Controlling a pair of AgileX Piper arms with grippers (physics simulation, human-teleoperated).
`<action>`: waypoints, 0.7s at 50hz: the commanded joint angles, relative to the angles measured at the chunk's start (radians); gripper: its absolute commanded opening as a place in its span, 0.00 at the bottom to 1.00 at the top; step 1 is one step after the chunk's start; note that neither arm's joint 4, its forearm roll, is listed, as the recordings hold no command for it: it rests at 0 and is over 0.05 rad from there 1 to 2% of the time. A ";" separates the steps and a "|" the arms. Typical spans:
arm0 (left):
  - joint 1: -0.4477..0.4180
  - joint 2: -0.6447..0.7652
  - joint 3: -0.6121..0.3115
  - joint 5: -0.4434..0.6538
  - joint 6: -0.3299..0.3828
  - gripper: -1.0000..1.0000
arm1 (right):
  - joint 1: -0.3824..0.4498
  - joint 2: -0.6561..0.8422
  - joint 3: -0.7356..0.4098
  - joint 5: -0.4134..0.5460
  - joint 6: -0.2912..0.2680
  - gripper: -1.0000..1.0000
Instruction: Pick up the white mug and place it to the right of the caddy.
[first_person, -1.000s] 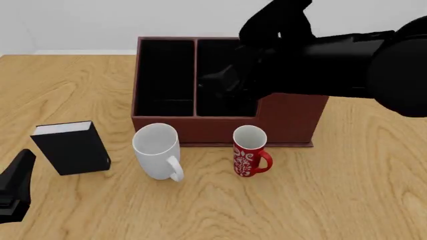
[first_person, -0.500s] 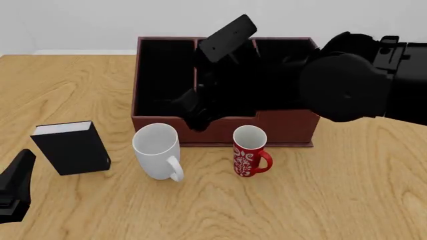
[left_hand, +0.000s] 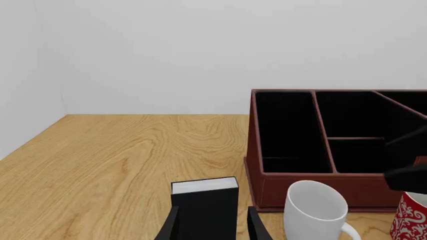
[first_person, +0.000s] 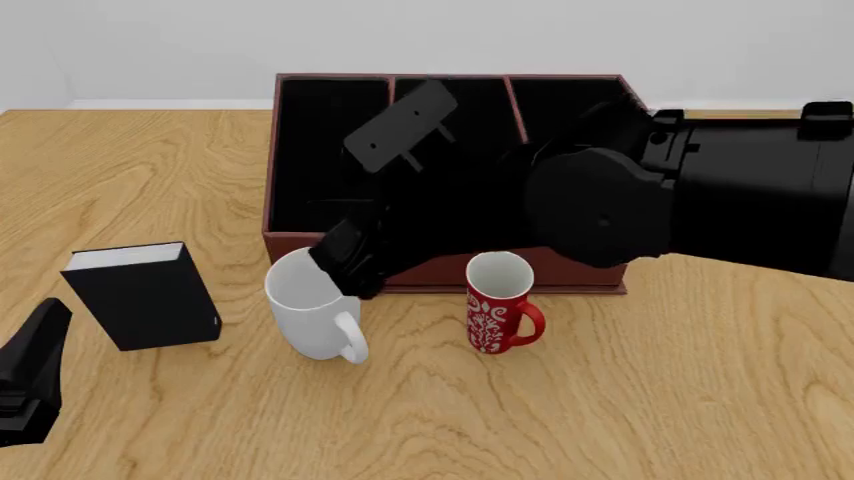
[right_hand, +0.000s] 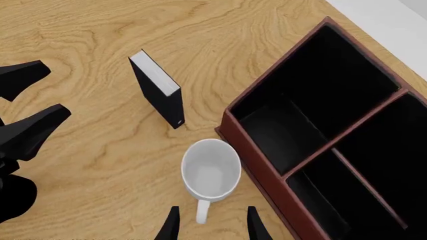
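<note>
Though half-hidden frontally, white mug (right_hand: 211, 172) fully overhead.

All three views are bright and evenly lit, with soft, diffuse light and no clear single source. Shadows are very weak: only a faint dark zone shows on the table (first_person: 641, 400) around the bases of the white mug (first_person: 315, 305) and the book (first_person: 144, 296). The caddy (first_person: 582, 272) compartments are almost pure black, so no detail is seen inside. The right arm (first_person: 694, 195) is also flat black, and its shapes merge together. The mug has a gentle shading inside, without strong glare. Everything is sharp, near and far; no blur, no noise, no bending at the edges.
</note>
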 joint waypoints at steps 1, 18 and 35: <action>0.000 0.000 0.000 0.000 0.000 1.00 | 0.004 0.028 0.006 -0.008 -0.004 1.00; 0.000 0.000 0.000 0.000 0.000 1.00 | 0.008 0.066 0.031 -0.051 0.040 1.00; 0.000 0.000 0.000 0.000 0.000 1.00 | 0.011 0.099 0.050 -0.091 0.074 1.00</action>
